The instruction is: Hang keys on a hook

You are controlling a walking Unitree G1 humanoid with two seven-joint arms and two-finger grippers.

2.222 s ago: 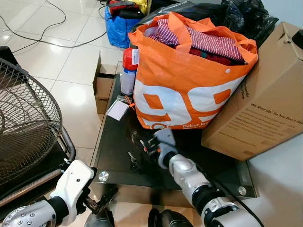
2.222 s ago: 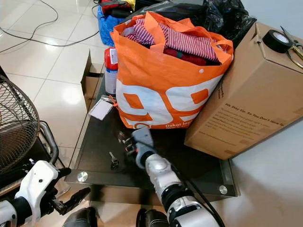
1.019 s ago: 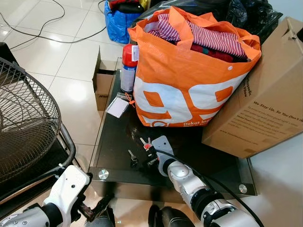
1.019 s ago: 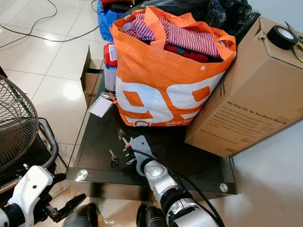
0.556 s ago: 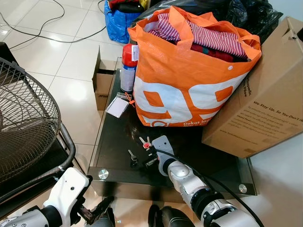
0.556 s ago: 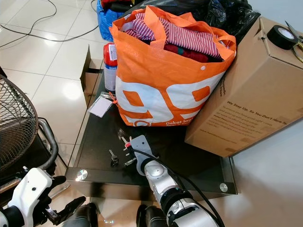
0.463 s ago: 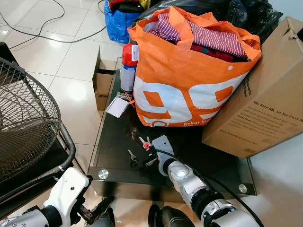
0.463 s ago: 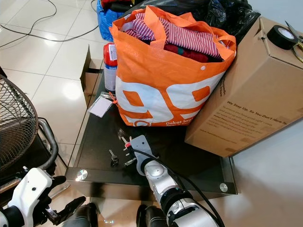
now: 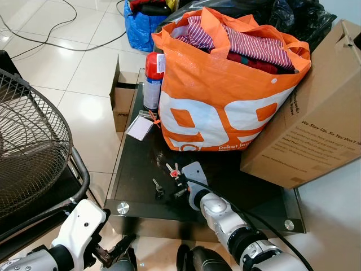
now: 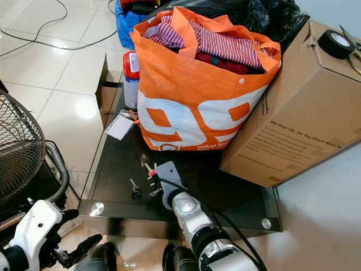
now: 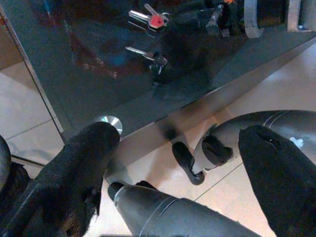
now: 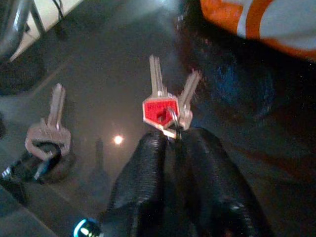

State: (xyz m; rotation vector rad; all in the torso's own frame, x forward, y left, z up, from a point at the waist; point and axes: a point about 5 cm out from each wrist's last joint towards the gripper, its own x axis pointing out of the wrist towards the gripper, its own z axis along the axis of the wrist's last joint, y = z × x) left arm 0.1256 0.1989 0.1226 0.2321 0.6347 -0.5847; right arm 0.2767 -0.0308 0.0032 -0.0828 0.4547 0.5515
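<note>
Orange bag [image 9: 225, 96] at far side of black glass table [image 9: 141, 164]. Right gripper [image 12: 174, 138] low over table's near part, fingers pinched on ring of red-capped keys [image 12: 163, 101]; blades point far-left, away from gripper. Single key [image 12: 47, 131] lies left. Left gripper [image 11: 177, 143] spread open, below table's near edge.

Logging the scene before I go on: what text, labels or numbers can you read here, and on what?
"We Stay Up. So You Don't Have To": cardboard box, side face.
"Dekat ...": orange bag, small white print near the bottom; the rest is too small to read.
Big white shapes on the bag: partly cut off, unreadable.
Spray can label: too small.
Red key tag held by the right tool: blurred, unreadable.
</note>
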